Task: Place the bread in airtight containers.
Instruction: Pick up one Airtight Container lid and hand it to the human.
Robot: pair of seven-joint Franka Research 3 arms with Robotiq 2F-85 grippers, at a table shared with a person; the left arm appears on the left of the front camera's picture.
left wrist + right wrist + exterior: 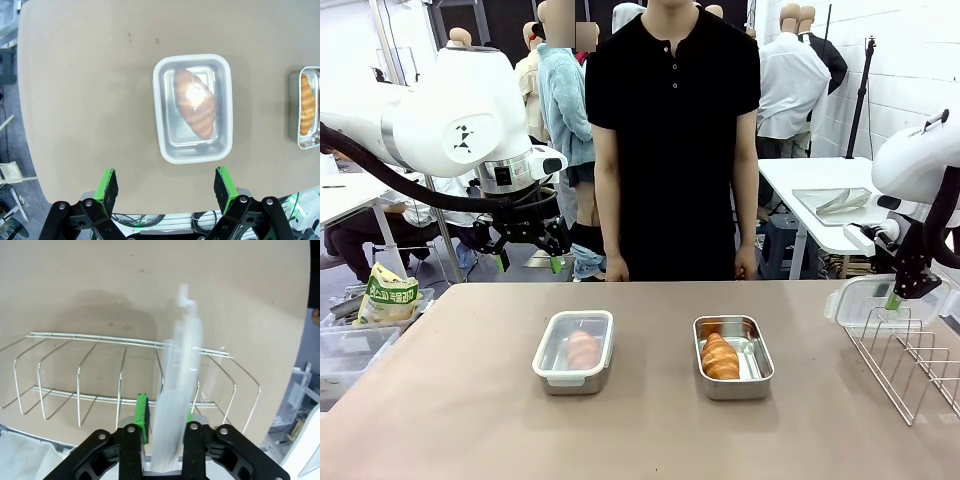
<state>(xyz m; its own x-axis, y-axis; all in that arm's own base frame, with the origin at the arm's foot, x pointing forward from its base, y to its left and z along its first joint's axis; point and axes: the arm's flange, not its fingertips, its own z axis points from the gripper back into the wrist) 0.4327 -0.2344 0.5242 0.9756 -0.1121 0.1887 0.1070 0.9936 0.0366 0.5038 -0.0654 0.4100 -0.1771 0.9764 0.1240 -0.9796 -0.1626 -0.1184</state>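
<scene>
Right pincer [165,422] clamps blurred lid [177,390] in rack [80,375] | left pincer [167,187] wide, empty | pads half-hidden.

this looks like a robotics lab or a test room, not a real kitchen. two white robot arms, one [450,120] at the left and one [920,165] at the right, stand at a plain brown table [450,400], and a person [672,140] waits at its far side. behind there are white work tables [820,200] with a metal tray [832,204], a tripod stand [863,90] near the white wall, and plastic boxes [355,345] beside the table.
</scene>
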